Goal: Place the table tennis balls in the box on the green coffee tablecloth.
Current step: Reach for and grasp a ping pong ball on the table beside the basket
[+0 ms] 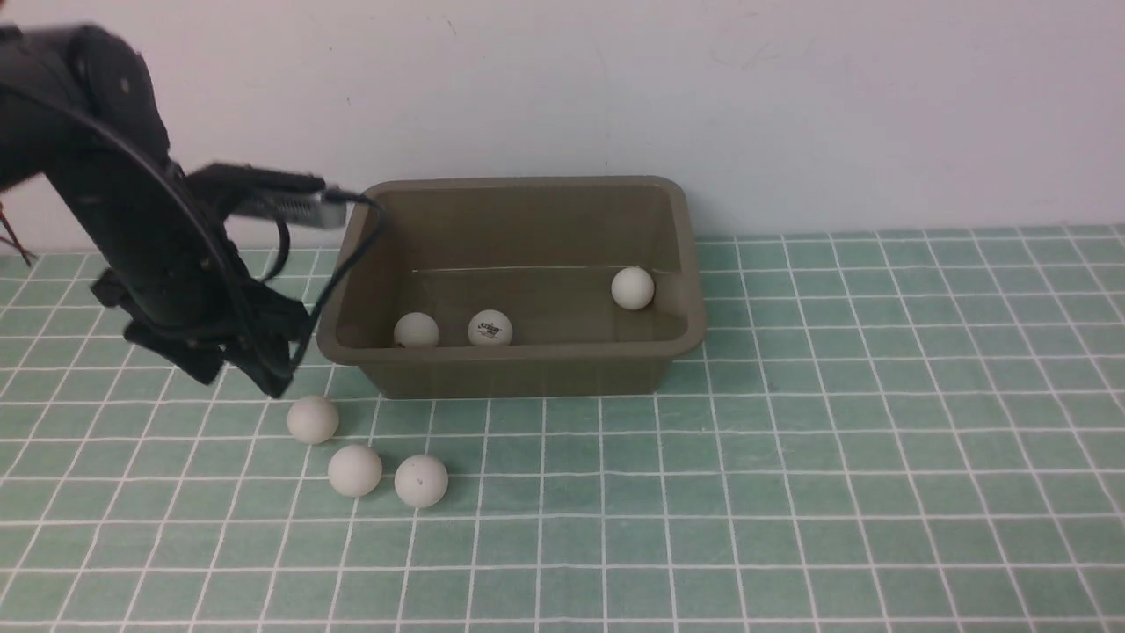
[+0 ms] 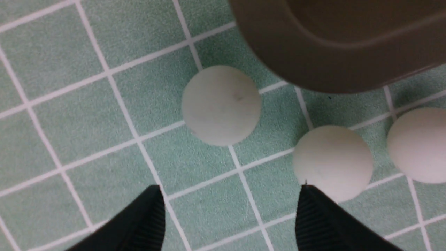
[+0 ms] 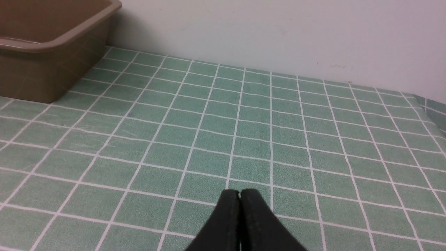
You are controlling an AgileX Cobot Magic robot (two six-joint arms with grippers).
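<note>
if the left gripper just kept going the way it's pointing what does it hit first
Probably the table tennis ball nearest the box, lined up between the left gripper's open jaws; depth is unclear, so maybe the tablecloth first.

Cropped at front view's left edge: left arm [image 1: 97,176]. Hidden behind box [image 1: 527,382] near wall: btm of plain ball [image 1: 416,329]. Can't read print on logo ball [image 1: 490,327], too small. Cropped in left wrist view: box, outermost ball [image 2: 418,144], left gripper fingers [image 2: 139,223]. Same in right wrist view: box, right gripper fingers [image 3: 226,223].

The dark logo [image 1: 489,331] on one ball [image 1: 490,321] is unreadable.
</note>
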